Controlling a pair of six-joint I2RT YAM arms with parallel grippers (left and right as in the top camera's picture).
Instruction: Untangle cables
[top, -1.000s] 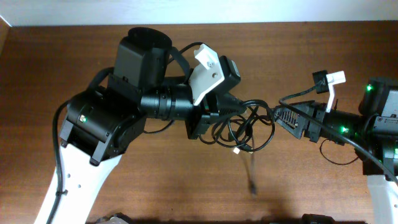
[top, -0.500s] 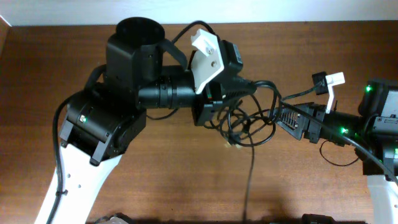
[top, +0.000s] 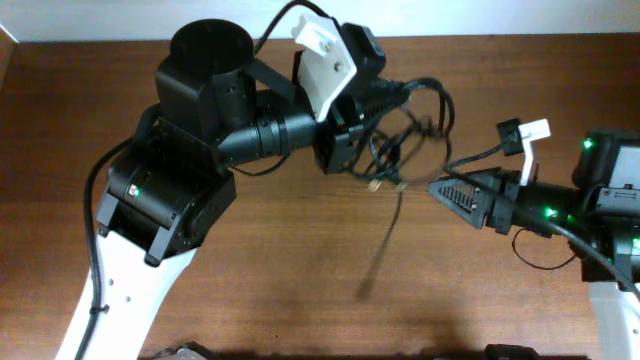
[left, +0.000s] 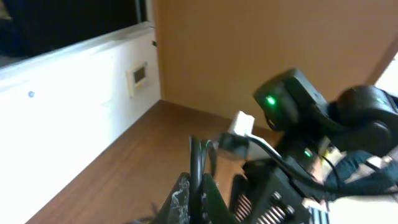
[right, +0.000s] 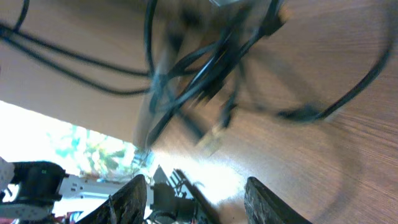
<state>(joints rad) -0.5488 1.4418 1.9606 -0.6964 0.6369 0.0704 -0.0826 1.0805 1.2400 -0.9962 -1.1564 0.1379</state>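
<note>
The cables (top: 405, 135) are a tangle of thin black cords hanging in the air from my left gripper (top: 345, 150). One loose cord end (top: 378, 262) dangles down toward the table. In the left wrist view my left gripper (left: 200, 199) is shut on a black cord (left: 198, 165). My right gripper (top: 437, 190) is open and empty, just right of and below the tangle. In the right wrist view the tangle (right: 205, 68) is blurred and hangs ahead of the open jaws (right: 196, 193). A small pale plug end (right: 210, 142) shows.
The brown wooden table (top: 280, 280) fills the view, with a pale wall strip (top: 120, 15) along its back edge. The bulky left arm (top: 190, 160) takes up the left half. Thicker black arm cables and a white clip (top: 535, 130) sit by the right arm.
My left gripper has lifted the tangle up and toward the back of the table. The long loose end has swung in the air. The right gripper now sits apart from the tangle.
</note>
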